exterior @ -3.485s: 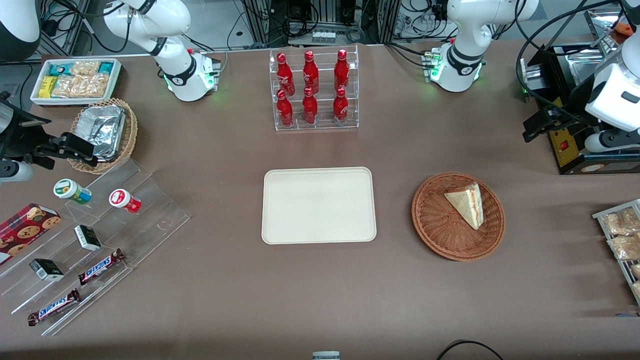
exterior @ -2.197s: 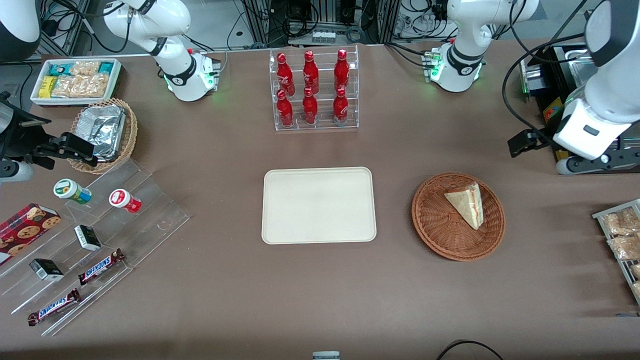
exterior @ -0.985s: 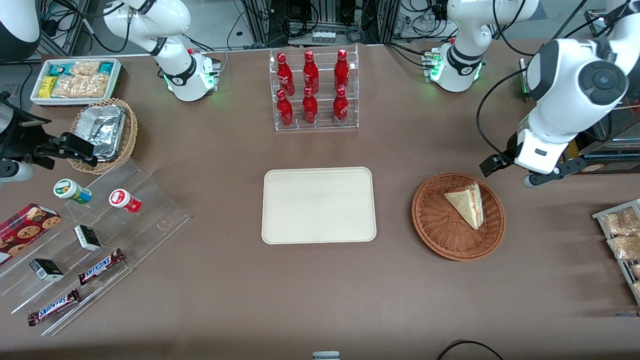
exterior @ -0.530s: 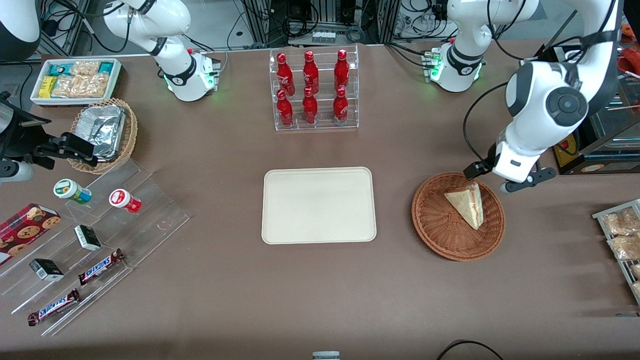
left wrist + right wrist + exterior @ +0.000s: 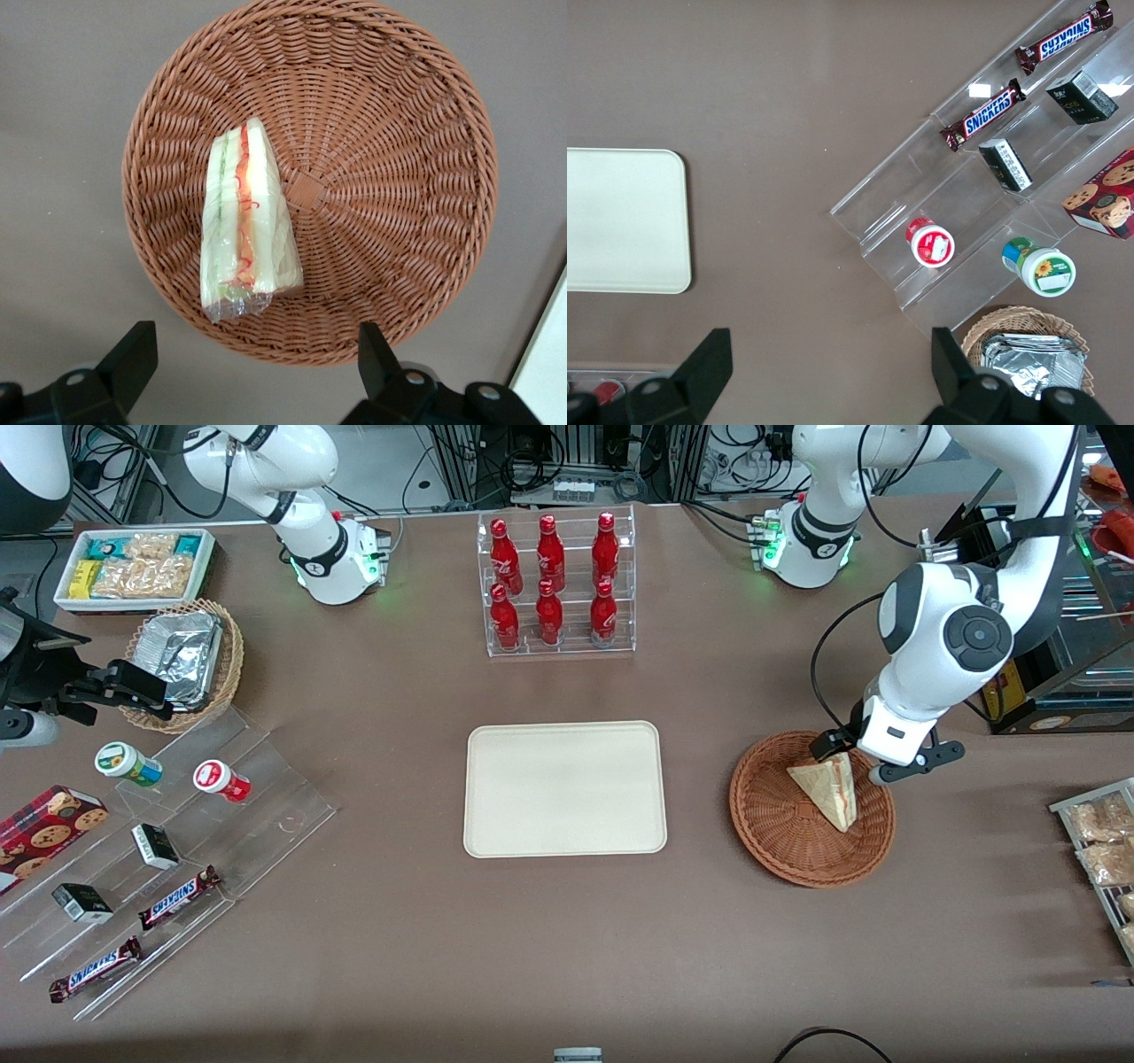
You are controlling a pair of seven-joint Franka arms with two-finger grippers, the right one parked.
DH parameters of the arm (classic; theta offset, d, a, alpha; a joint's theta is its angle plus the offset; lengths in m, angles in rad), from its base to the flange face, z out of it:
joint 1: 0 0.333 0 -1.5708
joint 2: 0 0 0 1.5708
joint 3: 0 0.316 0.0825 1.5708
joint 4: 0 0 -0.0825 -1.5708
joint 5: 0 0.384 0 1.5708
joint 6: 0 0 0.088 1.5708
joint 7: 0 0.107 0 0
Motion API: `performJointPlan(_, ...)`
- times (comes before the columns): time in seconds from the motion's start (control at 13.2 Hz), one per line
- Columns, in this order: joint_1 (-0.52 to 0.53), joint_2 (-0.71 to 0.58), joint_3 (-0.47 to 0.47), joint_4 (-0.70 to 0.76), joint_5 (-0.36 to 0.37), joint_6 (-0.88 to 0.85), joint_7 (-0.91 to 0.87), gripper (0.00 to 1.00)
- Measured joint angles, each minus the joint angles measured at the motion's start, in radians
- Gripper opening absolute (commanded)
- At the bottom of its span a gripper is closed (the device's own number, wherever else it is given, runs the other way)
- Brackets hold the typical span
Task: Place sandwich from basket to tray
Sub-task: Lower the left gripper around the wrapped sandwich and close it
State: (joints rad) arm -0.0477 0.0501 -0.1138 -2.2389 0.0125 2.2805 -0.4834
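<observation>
The sandwich [image 5: 828,788], a pale wrapped wedge with red and green filling, lies in the reddish-brown wicker basket [image 5: 780,833], off its centre. In the left wrist view the sandwich [image 5: 244,226] rests on its side against the basket's weave [image 5: 399,177]. My left gripper [image 5: 877,766] hovers above the basket's rim, at the edge farther from the front camera, just past the sandwich's wide end. Its fingers [image 5: 133,350] stand wide apart, so the gripper [image 5: 254,354] is open and holds nothing. The cream tray [image 5: 564,788] lies bare beside the basket, toward the parked arm's end.
A clear rack of red bottles [image 5: 558,584] stands farther from the front camera than the tray. A black appliance [image 5: 1019,682] and a rack of snack packets [image 5: 1099,850] sit at the working arm's end. A stepped acrylic shelf of snacks [image 5: 168,841] is at the parked arm's end.
The left arm has swung in from the working arm's end of the table and come down over the basket's rim. Sandwich, basket and tray have not moved.
</observation>
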Motion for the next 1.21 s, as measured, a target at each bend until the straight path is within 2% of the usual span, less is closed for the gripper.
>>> performJointPlan(0.76, 0.010, 0.036, 0.016, -0.103, 0.000, 0.204, 0.000, 1.00)
performJointPlan(0.91, 0.011, 0.059, 0.016, -0.121, -0.003, 0.249, 0.000, 0.97)
performJointPlan(0.98, 0.012, 0.070, 0.017, -0.125, -0.004, 0.263, 0.000, 0.89)
performJointPlan(1.06, 0.013, 0.080, 0.017, -0.127, -0.004, 0.277, 0.000, 0.76)
performJointPlan(1.21, 0.014, 0.090, 0.017, -0.127, -0.005, 0.284, -0.001, 0.30)
